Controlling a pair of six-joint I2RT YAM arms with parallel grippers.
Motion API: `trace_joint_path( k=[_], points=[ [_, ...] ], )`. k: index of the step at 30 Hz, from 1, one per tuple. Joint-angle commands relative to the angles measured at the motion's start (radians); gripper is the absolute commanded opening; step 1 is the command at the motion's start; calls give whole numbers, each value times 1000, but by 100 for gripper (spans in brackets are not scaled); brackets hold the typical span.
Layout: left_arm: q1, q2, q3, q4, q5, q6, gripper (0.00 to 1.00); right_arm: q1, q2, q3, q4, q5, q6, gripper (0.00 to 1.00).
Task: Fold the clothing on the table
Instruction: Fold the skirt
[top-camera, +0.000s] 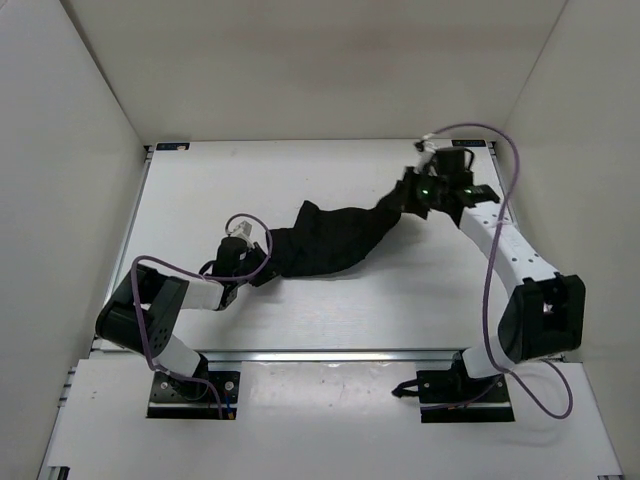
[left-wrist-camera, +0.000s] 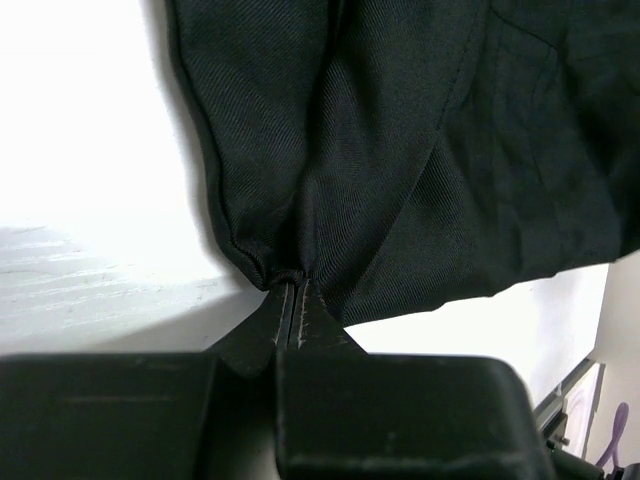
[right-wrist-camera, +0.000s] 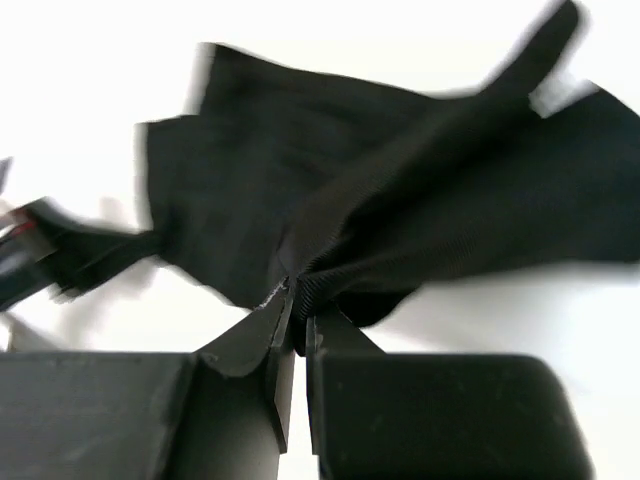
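The clothing (top-camera: 335, 238) is a black ribbed garment stretched in a crumpled band across the middle of the white table (top-camera: 330, 310), from lower left to upper right. My left gripper (top-camera: 262, 268) is shut on its near left end; in the left wrist view the fabric (left-wrist-camera: 400, 150) bunches right at the pinched tips of the gripper (left-wrist-camera: 292, 285). My right gripper (top-camera: 412, 190) is shut on the far right end, which rises off the table. In the right wrist view the cloth (right-wrist-camera: 400, 210) fans out from the closed gripper (right-wrist-camera: 297, 300).
White walls (top-camera: 70, 150) enclose the table on three sides, and a metal rail (top-camera: 330, 354) runs along its near edge. The right arm's purple cable (top-camera: 505, 150) loops above its wrist near the far right corner. The left arm (top-camera: 150, 310) lies folded low at the near left.
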Motion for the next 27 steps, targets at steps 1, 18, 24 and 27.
trace_joint_path(
  k=[1,18,24,27],
  points=[
    [3,-10,-35,57,-41,-14,0,172,74,142,-3,-7,-82,1],
    [43,-72,-163,152,-4,-17,0,596,640,423,44,-222,-41,0],
    [49,-77,-179,167,10,-22,0,637,707,532,-26,-285,-99,3],
    [51,-77,-179,166,10,-22,1,657,710,572,-55,-313,-120,6]
  ],
)
